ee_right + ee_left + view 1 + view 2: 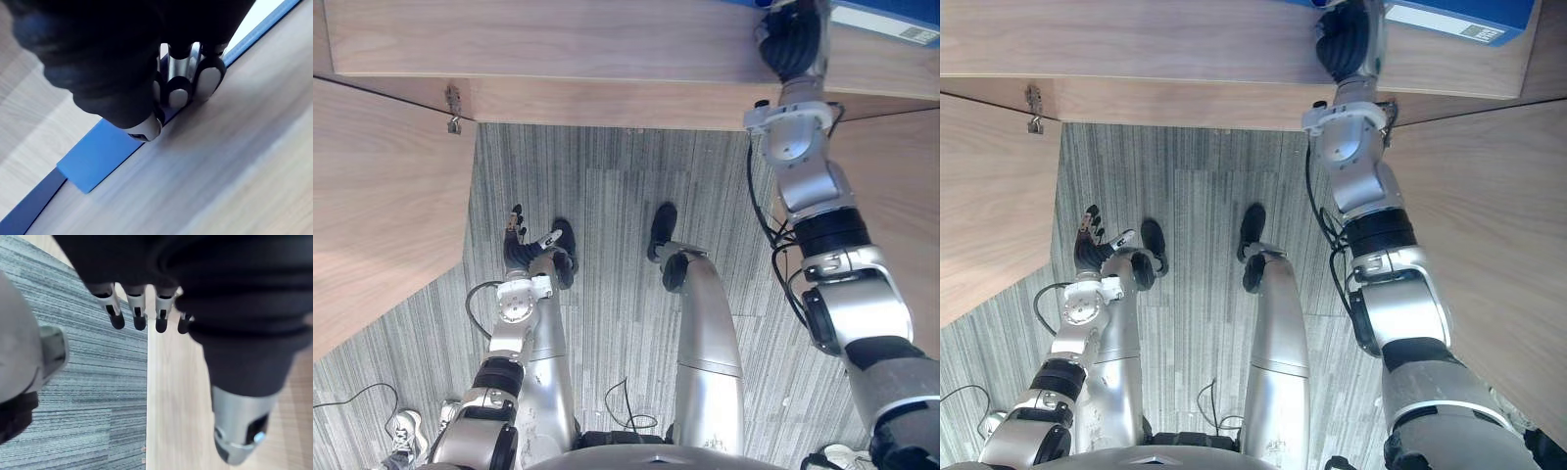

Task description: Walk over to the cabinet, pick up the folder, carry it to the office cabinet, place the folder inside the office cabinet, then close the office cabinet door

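Note:
The blue folder [1459, 20] with a white label lies on the wooden shelf inside the open cabinet at the far right. My right arm reaches up to it, and my right hand [793, 39] rests on its near edge. In the right wrist view the fingers [178, 83] curl over the edge of the blue folder [98, 156] while the thumb lies at the same edge. My left hand [516, 240] hangs low beside me over the carpet, its fingers [137, 308] straight and holding nothing.
A wooden panel [382, 215] with a metal hinge [455, 108] stands close on my left, another wooden panel [901, 176] on my right. Grey striped carpet [607, 196] lies between them. A white shoe [406, 431] shows at the lower left.

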Robot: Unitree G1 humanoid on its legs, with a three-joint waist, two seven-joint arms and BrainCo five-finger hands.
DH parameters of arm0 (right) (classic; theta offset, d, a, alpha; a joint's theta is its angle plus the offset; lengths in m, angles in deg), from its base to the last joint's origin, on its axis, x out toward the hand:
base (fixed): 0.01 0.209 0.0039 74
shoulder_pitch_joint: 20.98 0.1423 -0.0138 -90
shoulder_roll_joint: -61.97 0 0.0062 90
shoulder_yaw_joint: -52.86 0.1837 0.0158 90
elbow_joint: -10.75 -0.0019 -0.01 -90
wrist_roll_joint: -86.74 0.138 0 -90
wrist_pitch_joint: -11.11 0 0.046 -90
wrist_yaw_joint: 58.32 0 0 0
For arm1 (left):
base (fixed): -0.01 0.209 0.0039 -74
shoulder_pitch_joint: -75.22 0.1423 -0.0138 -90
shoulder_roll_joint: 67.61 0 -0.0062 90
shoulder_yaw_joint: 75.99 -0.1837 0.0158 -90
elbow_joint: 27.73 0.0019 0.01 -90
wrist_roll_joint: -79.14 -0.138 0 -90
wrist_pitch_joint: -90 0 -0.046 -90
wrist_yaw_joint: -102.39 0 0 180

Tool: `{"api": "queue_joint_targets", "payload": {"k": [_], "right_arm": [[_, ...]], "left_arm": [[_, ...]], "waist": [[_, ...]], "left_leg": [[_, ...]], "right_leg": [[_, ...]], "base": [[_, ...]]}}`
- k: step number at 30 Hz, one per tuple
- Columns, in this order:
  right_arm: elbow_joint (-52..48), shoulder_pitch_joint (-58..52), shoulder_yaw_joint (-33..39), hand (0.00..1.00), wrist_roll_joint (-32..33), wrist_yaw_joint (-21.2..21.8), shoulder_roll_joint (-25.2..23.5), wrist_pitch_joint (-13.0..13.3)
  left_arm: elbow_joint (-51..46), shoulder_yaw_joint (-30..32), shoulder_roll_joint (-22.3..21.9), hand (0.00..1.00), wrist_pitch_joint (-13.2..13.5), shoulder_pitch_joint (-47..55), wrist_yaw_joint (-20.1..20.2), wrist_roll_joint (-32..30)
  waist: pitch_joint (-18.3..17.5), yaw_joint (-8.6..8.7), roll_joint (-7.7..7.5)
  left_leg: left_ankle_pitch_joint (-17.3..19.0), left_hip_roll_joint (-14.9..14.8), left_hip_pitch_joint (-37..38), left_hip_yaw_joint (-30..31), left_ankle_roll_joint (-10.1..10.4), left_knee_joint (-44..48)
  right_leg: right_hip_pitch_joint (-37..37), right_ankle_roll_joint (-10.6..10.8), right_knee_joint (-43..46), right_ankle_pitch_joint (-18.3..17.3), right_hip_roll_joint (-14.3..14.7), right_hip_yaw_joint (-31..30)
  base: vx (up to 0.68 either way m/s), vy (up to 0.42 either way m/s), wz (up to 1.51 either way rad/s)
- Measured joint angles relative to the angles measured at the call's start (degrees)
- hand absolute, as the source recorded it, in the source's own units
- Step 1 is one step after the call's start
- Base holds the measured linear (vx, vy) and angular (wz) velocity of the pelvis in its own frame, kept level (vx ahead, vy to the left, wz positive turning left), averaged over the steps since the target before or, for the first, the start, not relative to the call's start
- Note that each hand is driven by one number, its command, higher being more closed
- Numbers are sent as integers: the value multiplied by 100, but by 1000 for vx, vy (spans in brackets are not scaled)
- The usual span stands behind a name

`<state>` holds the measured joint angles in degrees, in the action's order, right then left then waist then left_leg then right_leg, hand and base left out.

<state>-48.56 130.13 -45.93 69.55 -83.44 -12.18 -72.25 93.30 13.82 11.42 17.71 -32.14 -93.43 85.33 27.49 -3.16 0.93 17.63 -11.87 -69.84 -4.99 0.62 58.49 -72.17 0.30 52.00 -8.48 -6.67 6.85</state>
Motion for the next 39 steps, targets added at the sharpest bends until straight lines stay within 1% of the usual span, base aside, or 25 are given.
{"api": "queue_joint_targets", "payload": {"k": [5, 7, 10, 12, 14, 18, 20, 22, 26, 27, 29, 31, 33, 35, 36, 37, 38, 39], "right_arm": [[639, 554, -14, 100, 180, -63, 275, -18], [939, 805, -16, 100, 230, -69, 331, -68], [1163, 932, -190, 100, 363, -156, 382, -64], [1381, 1100, -323, 100, 480, -165, 397, -58], [1573, 1215, -431, 100, 613, -171, 474, -55], [1812, 1409, -473, 100, 782, -190, 482, -46], [1905, 1449, -473, 100, 857, -289, 487, -45], [1981, 1470, -472, 100, 1038, -375, 487, -32], [1938, 1416, -386, 100, 1360, -393, 486, 13], [1800, 1313, -260, 100, 1522, -392, 483, 61], [1436, 944, 185, 100, 1793, -396, 473, 60], [1052, 529, 498, 100, 1919, -394, 442, 35], [615, -21, 775, 100, 1983, -409, 303, 16], [-323, -803, 1145, 100, 2152, -436, -23, -21], [-614, -1004, 1211, 100, 2168, -457, -119, -14], [-1269, -1448, 1309, 100, 2167, -539, -323, -8], [-1877, -1856, 1407, 100, 2155, -579, -557, 31], [-2117, -2052, 1410, 100, 2139, -608, -668, 85]], "left_arm": [[-4, -89, 14, 0, 0, 5, 0, 51], [-2, -116, 24, 0, -3, 6, 0, 51], [1, -125, 23, 0, -14, 12, 0, 133], [4, -173, 25, 0, -25, 19, 0, 217], [1, -225, 50, 0, -25, 19, 0, 264], [4, -247, 57, 0, -30, 26, -1, 274], [4, -257, 61, 0, -30, 26, -1, 298], [5, -260, 58, 0, -30, 26, -2, 326], [2, -266, 52, 0, -32, 26, -1, 327], [0, -266, 47, 0, -32, 25, -1, 327], [-30, -262, 29, 0, -33, 24, -1, 326], [-47, -244, 11, 0, -64, 25, -1, 325], [-49, -213, -37, 0, -112, 57, -1, 324], [-67, -214, -73, 0, -141, 149, 1, 322], [-67, -214, -87, 0, -146, 167, 2, 320], [-81, -210, -99, 0, -158, 205, 2, 317], [-122, -200, -96, 0, -165, 257, 2, 309], [-121, -198, -93, 0, -166, 275, 2, 296]], "waist": [[3, 12, 5], [3, 15, 5], [3, 53, 5], [3, 113, 7], [3, 114, 7], [3, 132, 7], [2, 139, 8], [2, 128, 8], [1, 125, 7], [1, 116, 7], [-2, 78, 9], [-2, 67, 9], [-2, 51, 9], [-3, 106, 7], [-3, 116, 7], [-6, 145, 4], [-5, 165, 4], [-5, 170, 4]], "left_leg": [[-56, 48, 1, -26, 1, -166], [-59, 49, 2, -24, 3, -179], [-60, 60, 2, -18, 4, -194], [-97, 105, 3, -22, -4, -241], [-151, 121, 4, -49, 8, -330], [-242, 120, 7, -116, 15, -495], [-315, 118, 8, -148, 10, -567], [-338, 96, 7, -156, 15, -569], [-392, 86, 7, -156, 6, -540], [-399, 70, 8, -155, -5, -510], [-351, 19, 11, -150, -20, -360], [-299, -10, 37, -139, -34, -257], [-208, -94, 125, -134, -34, -133], [-110, -148, 343, -175, -30, -70], [-86, -170, 408, -188, -29, -61], [-46, -193, 543, -202, -8, -63], [-23, -226, 718, -231, -3, -75], [-8, -243, 823, -253, 3, -87]], "right_leg": [[-6, 3, -99, -1, -49, 21], [-7, -12, -101, 7, -51, 28], [-4, -8, -101, 5, -67, 39], [-8, 36, -108, -22, -109, 39], [-5, 46, -164, -8, -149, 64], [-5, 26, -275, 47, -260, 171], [-10, 18, -294, 57, -298, 198], [-9, 11, -283, 62, -299, 209], [-6, 19, -260, 94, -298, 212], [1, 11, -244, 94, -292, 217], [20, -32, -131, 69, -277, 225], [53, -69, -51, 61, -261, 221], [166, -63, -16, 41, -197, 218], [359, -30, 1, -37, -153, 183], [416, -29, -6, -44, -133, 171], [542, -31, -23, -49, -105, 158], [697, -38, -47, -58, -83, 154], [781, -41, -61, -62, -68, 143]], "base": [[-27, 7, 6], [-9, 1, 2], [-11, 1, 2], [-57, 0, 10], [-78, -9, 12], [-80, -14, 10], [-78, -24, 12], [-70, -24, 6], [-62, -14, 0], [-53, -8, -6], [-40, -4, -6], [-31, -1, -7], [-36, 5, -18], [-51, 1, -17], [-59, -13, -16], [-60, -20, -15], [-54, -23, -14], [-49, -30, -17]]}}
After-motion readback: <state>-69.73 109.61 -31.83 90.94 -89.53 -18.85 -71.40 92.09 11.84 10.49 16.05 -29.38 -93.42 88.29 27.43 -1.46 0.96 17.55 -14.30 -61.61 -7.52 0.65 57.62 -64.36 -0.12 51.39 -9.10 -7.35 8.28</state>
